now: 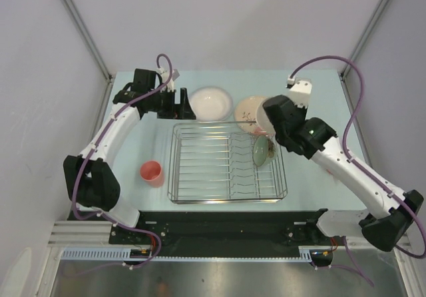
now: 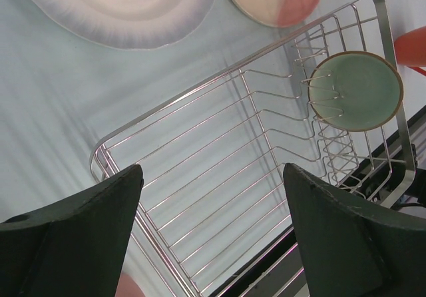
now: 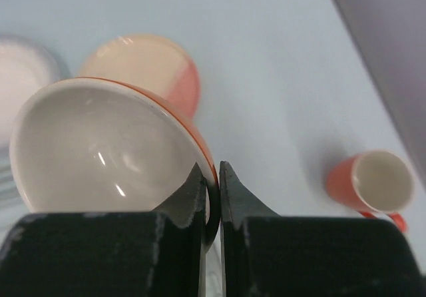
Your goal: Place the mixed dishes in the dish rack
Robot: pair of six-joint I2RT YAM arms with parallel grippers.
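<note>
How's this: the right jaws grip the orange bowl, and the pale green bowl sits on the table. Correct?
Not quite: the pale green bowl stands in the dish rack, as the top external view shows. The right jaws grip the orange bowl.

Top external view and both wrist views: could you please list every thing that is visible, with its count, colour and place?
dish rack: 1, silver wire, middle of the table
pale green bowl: 1, pale green, tilted among the prongs at the rack's right end
orange bowl: 1, orange outside and white inside, held by its rim
white plate: 1, white, on the table beyond the rack
cream and pink plate: 1, on the table, right of the white plate
coral-pink cup: 1, on the table, left of the rack
orange cup: 1, white inside, on the table
table: 1, pale blue
left gripper: 1, black, open, empty
right gripper: 1, black, shut on the orange bowl
</note>
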